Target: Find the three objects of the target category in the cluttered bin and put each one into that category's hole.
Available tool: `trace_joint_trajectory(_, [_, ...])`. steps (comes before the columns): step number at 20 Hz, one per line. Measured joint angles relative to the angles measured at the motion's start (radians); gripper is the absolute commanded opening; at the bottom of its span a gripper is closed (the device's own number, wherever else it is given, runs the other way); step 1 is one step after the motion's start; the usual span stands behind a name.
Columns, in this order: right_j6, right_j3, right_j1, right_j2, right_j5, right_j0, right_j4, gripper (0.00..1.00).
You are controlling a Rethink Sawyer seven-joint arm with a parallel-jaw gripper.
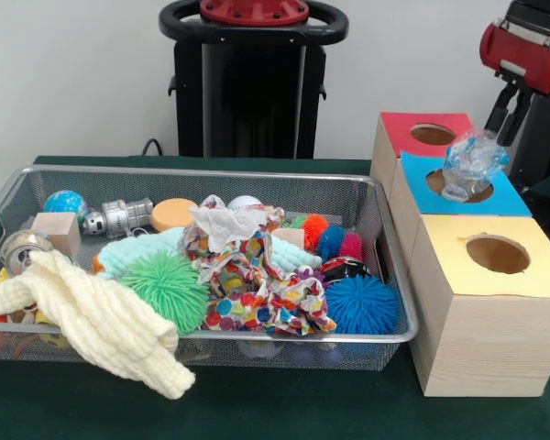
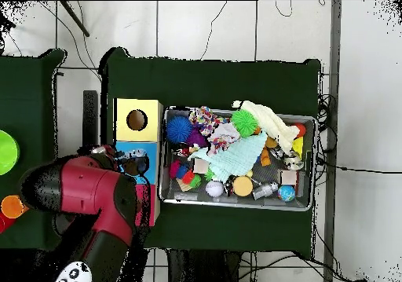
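Observation:
A crumpled clear plastic wrapper [image 1: 472, 165] rests on the hole of the blue-topped box [image 1: 504, 197], the middle of three wooden boxes. Behind it is the red-topped box [image 1: 426, 128], and in front the yellow-topped box [image 1: 495, 261]. My gripper [image 1: 506, 133] hangs just above and behind the wrapper, open, with nothing between its fingers. From overhead the red arm [image 2: 86, 188] covers the red box, with the gripper [image 2: 110, 151] at the blue box [image 2: 145, 155] and the wrapper [image 2: 128, 155] beside it. The wire bin [image 1: 211, 174] holds crumpled patterned paper [image 1: 257, 289] and white paper [image 1: 225, 225].
Also in the bin: a cream knitted cloth [image 1: 101, 316] draped over the front rim, green [image 1: 170, 289] and blue [image 1: 360, 304] spiky balls, a globe ball [image 1: 66, 203], a metal can [image 1: 117, 218], a wooden block [image 1: 57, 231]. Overhead, a green bowl [image 2: 4, 151] sits on a side table.

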Motion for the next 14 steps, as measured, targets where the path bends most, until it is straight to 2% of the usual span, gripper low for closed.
trace_joint_trajectory(14, [0.000,0.008,-0.007,0.000,-0.028,-0.011,0.000,0.00])
